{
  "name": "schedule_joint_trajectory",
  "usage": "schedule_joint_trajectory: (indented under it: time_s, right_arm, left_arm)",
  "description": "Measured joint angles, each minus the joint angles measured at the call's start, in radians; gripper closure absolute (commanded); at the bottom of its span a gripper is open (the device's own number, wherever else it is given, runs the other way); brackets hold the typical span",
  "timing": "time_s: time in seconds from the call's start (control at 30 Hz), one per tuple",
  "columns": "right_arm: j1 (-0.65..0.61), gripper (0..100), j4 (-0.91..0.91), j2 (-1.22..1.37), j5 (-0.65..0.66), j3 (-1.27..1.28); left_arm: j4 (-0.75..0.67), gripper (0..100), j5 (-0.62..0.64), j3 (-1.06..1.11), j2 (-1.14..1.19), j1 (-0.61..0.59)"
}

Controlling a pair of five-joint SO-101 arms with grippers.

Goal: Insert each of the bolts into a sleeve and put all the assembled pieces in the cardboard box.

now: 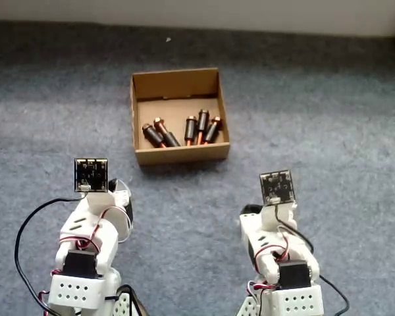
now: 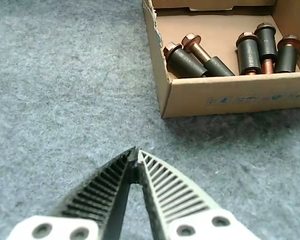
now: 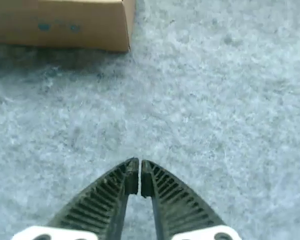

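Lying in cardboard box (image 1: 182, 155): five sleeved bolts (image 1: 190, 129). Left gripper (image 2: 135, 156), right gripper (image 3: 136, 175) held over grey carpet (image 1: 329, 118) near box; jaws closed, nothing gripped.

No writing can be read. A small blue printed mark (image 2: 250, 99) sits on the outer wall of the cardboard box (image 2: 190, 100), on the side nearest the arms, too blurred to make out letters or numbers.
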Motion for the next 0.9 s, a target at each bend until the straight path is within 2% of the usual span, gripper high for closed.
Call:
schedule_joint_trajectory:
  time_s: [0.17, 0.57, 0.9]
  right_arm:
    - [0.003, 99.3, 0.120, 0.000, 0.000, 0.000]
    - [0.000, 99.3, 0.130, 0.000, 0.000, 0.000]
    - [0.000, 99.3, 0.130, 0.000, 0.000, 0.000]
  left_arm:
    - [0.006, 99, 0.000, 0.000, 0.000, 0.000]
    - [0.299, 99, 0.000, 0.000, 0.000, 0.000]
    - [0.313, 99, -0.002, 0.000, 0.000, 0.000]
